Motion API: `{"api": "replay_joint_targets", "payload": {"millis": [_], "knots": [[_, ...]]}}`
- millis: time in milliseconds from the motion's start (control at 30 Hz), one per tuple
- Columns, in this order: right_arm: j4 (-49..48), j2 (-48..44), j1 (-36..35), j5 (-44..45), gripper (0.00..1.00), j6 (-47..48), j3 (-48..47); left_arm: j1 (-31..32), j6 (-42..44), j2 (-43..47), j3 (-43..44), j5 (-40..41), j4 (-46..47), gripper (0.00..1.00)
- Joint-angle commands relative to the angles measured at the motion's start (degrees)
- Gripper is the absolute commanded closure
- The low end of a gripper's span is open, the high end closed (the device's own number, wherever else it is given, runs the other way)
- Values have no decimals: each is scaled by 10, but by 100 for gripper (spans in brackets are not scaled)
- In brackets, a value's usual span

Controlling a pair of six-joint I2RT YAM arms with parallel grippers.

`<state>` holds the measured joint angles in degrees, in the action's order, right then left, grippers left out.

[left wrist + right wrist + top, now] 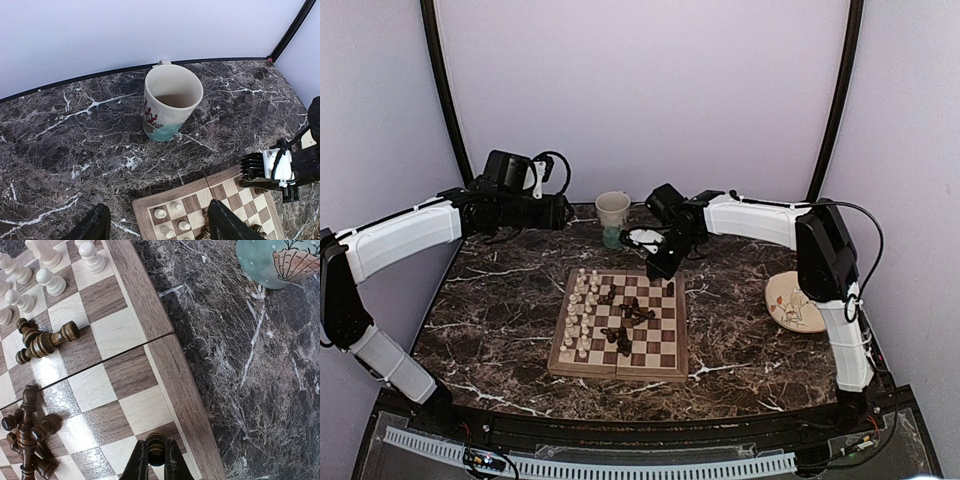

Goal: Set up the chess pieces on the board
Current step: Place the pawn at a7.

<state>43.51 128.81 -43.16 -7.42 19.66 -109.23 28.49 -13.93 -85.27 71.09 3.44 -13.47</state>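
Chessman (pixel 156 444) of the dark set sits pinched in the right hand (pixel 658 268), whose fingers are closed tight on its sides. From the wrist only its round top shows, so its long axis runs straight down toward the board (pixel 134 287). It hangs over the board's far right corner, above squares beside the wooden border, and one of those squares already holds a standing dark piece. Whether its base already touches the wood I cannot tell. I judge the coming move to be a plain lowering, since the target lies directly beneath the hand and not off to a side.

White pieces (pixel 582 310) stand in two rows along the board's left edge, well apart from this corner. Most of the other dark pieces (pixel 625 318) lie toppled at mid-board, nearer the right hand than the left. One lying piece (pixel 45 342) is near but not under the descent.

The left hand (pixel 157 227) hovers wide open and empty above the far left corner, near the cup (pixel 170 102). A plate (pixel 795 302) rests on the counter (pixel 500 300) to the right, out of the way.
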Motion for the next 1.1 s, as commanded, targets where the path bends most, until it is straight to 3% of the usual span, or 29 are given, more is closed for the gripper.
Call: {"api": "replay_joint_targets", "payload": {"millis": [0, 467, 833, 1067], "knots": [[-8, -18, 2, 7, 96, 5, 8, -2, 6, 4, 8, -7, -9, 31], [0, -14, 3, 12, 93, 5, 17, -2, 7, 2, 9, -8, -10, 31], [11, -27, 3, 12, 67, -5, -7, -2, 5, -4, 10, -10, -11, 32], [22, -52, 2, -51, 69, 60, -40, -3, -2, -8, 29, -13, -38, 32]]}}
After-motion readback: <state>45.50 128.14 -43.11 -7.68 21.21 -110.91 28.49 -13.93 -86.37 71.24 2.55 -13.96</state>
